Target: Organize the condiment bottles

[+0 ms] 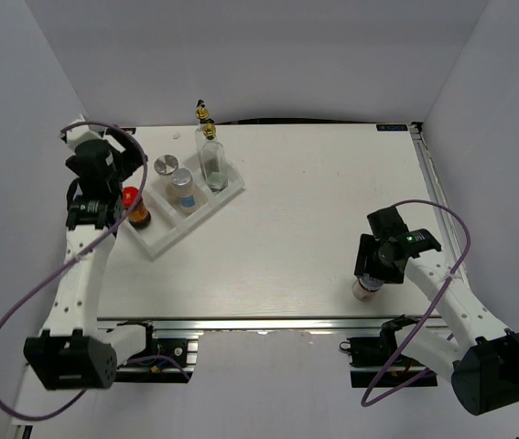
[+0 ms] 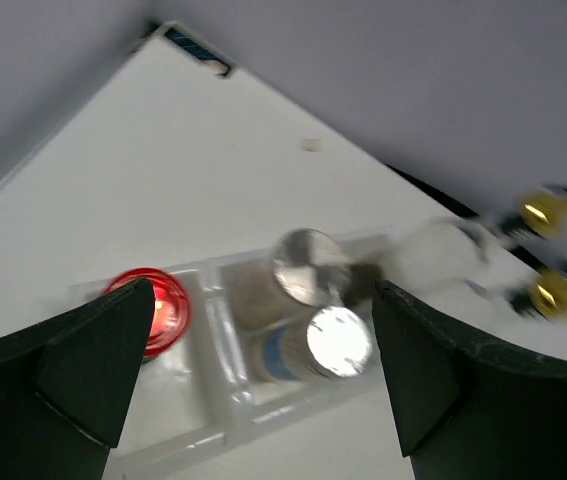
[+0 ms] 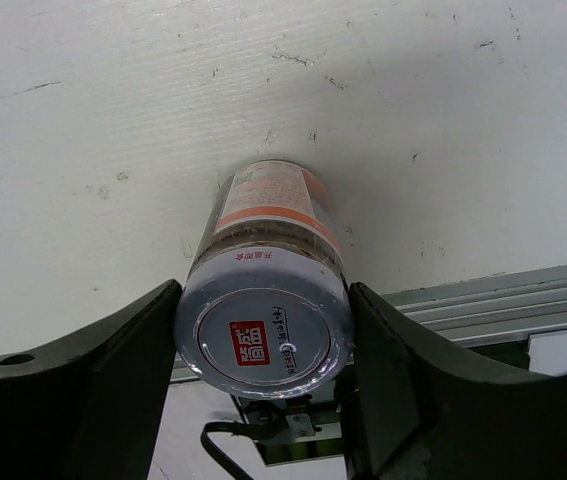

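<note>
The white rack (image 1: 206, 212) at back left holds the red-lidded brown jar (image 1: 132, 203), two silver-lidded shakers (image 1: 166, 167) (image 1: 182, 182) and one glass cruet (image 1: 211, 157). The second cruet (image 1: 202, 112) stands in the rack too. My left gripper (image 1: 124, 187) hovers open and empty above the rack. In the blurred left wrist view the red lid (image 2: 153, 305) lies by its left finger, with the shakers (image 2: 338, 340) between the fingers. My right gripper (image 1: 374, 273) is shut on the small white-lidded jar (image 3: 263, 335), which stands on the table by the front edge.
The metal rail (image 3: 523, 305) of the table's front edge runs just in front of the held jar. The cruets' gold pourers (image 2: 553, 292) show blurred at the right of the left wrist view. White walls enclose the table at the back and sides.
</note>
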Controlling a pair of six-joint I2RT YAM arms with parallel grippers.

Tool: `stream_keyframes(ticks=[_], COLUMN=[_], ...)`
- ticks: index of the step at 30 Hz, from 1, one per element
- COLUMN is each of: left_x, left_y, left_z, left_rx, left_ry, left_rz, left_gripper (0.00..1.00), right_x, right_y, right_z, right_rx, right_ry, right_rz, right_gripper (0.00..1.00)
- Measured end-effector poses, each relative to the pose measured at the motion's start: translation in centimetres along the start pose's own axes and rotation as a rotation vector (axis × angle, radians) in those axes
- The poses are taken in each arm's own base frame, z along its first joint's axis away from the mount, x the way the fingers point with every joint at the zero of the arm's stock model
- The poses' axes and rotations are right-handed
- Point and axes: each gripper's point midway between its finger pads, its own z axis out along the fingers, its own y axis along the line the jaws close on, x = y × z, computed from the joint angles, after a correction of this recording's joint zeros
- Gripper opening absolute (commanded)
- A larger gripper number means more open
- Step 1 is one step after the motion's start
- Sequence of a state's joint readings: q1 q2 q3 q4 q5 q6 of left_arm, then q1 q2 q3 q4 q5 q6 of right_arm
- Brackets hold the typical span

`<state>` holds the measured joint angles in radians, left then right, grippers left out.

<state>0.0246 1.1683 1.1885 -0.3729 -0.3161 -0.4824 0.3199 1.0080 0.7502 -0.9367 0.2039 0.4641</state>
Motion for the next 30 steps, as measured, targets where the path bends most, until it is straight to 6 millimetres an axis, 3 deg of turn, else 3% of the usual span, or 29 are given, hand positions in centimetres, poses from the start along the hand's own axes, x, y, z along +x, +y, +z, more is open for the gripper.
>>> stream_keyframes(ticks=[2,4,7,10,15,21,25,30], left_x=[0.3,2.5,7.4,13.5,23.5,32.2,34.6,33.3], left_y=[-3.5,-8.5,-15.1,-18.8,-21.3,-23.0,-23.2,-24.9], left_z=[-2.6,-6.0,-11.2,-15.5,-20.4,-24.6,-27.6,-30.6], left_rx=[0.193,0.427,0.761,1.037,1.346,1.646,1.830,1.985], left_ry=[-0.012,0.013,0.092,0.181,0.331,0.458,0.465,0.349], left_rz=[0.031,0.105,0.242,0.382,0.572,0.727,0.788,0.747], left_gripper=[0.98,0.98,0.98,0.98,0.98,0.98,0.98,0.98], right_x=[0.0,0.0,-0.2,-0.8,-2.8,-4.8,-5.3,-5.5], right_y=[0.0,0.1,0.7,1.8,5.0,8.5,10.1,11.3], right_z=[0.0,0.0,-0.1,-0.7,-3.6,-7.7,-9.9,-11.0], right_rx=[-0.002,-0.007,-0.034,-0.093,-0.266,-0.443,-0.519,-0.565], right_ry=[0.001,0.007,0.031,0.038,-0.016,-0.102,-0.115,-0.091], right_rz=[-0.008,-0.026,-0.061,-0.107,-0.207,-0.332,-0.394,-0.416], right_gripper=[0.18,0.09,0.02,0.00,0.00,0.00,0.00,0.00])
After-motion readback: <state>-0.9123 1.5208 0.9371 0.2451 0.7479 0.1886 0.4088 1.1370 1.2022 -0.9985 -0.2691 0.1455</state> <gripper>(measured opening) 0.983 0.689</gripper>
